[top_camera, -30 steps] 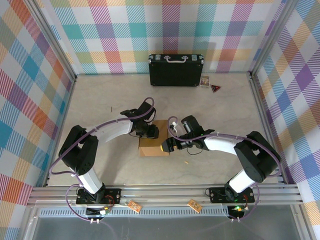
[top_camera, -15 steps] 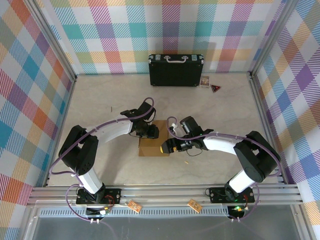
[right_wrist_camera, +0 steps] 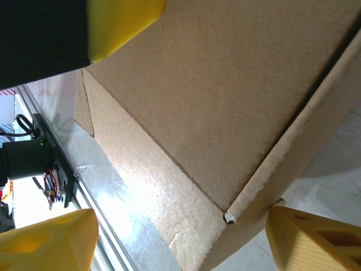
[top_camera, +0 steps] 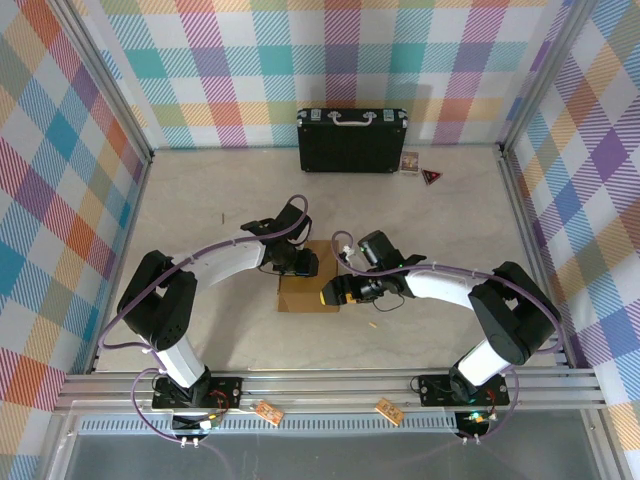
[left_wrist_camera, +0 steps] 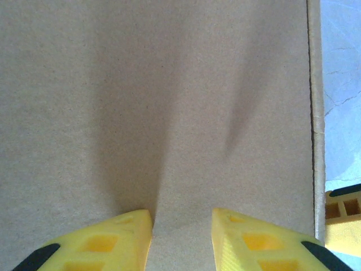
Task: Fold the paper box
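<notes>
My arms curl inward over the paper box [top_camera: 300, 296]. My left gripper [left_wrist_camera: 180, 217], slightly parted, rests its tips on the top. The right wrist view shows my right gripper [right_wrist_camera: 180, 226] spread wide astride a corner.

The paper box [top_camera: 303, 288] lies on the table [top_camera: 200, 220], near its middle, between the two arms. The left gripper [top_camera: 298, 264] is over the rear part of the box, with its fingertips [left_wrist_camera: 113, 237] at the top panel. The right gripper [top_camera: 331, 293] is at the box's right side, with the box's edge between its fingers. The hard case [top_camera: 352, 140] stands at the rear wall, behind the box and well apart from it. A card [top_camera: 410, 162] and a triangular piece [top_camera: 431, 176] lie just right of the case. Two tags [top_camera: 265, 411] lie on the near rail, between the arm bases.
</notes>
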{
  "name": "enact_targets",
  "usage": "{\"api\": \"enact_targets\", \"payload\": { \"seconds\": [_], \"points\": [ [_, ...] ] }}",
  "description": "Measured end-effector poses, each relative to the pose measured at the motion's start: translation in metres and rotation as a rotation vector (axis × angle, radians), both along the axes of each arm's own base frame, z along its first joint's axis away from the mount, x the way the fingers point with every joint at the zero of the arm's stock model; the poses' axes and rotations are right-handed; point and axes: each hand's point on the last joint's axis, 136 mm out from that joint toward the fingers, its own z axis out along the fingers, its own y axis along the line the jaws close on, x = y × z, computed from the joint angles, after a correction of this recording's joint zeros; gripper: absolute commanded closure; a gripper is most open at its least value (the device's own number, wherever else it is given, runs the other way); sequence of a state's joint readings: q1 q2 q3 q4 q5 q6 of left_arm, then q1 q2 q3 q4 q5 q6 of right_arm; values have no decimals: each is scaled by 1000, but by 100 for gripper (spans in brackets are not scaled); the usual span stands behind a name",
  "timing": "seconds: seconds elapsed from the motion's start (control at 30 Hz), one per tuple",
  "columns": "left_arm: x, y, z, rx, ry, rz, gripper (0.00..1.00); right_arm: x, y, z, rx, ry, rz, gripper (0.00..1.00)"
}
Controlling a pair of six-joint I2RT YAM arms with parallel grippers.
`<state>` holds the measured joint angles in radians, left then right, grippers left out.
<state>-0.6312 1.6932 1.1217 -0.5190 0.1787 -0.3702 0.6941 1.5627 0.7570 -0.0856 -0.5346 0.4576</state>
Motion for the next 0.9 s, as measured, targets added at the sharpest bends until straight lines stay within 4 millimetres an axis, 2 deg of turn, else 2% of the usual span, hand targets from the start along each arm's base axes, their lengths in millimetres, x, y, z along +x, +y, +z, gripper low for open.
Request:
{"api": "enact_targets", "payload": {
  "seconds": [0.17, 0.33, 0.5, 0.63, 0.77, 0.9],
  "points": [
    [0, 0, 0, 0, 0, 0, 65, -5, 5, 2, -16, 17, 15, 26],
    [0, 0, -1, -2, -2, -1, 65, -11, 6, -5, -46, 35, 25, 32],
    [0, 0, 0, -5, -5, -1, 65, -11, 4, -11, -69, 53, 10, 59],
    [0, 0, 0, -7, -9, -1, 65, -10, 3, -11, -74, 61, -4, 71],
    [0, 0, 0, -8, -9, -1, 65, -10, 1, -13, -86, 79, -24, 98],
    [0, 0, 0, -10, -10, -1, 65, -10, 1, -13, -85, 94, -36, 100]
  ]
}}
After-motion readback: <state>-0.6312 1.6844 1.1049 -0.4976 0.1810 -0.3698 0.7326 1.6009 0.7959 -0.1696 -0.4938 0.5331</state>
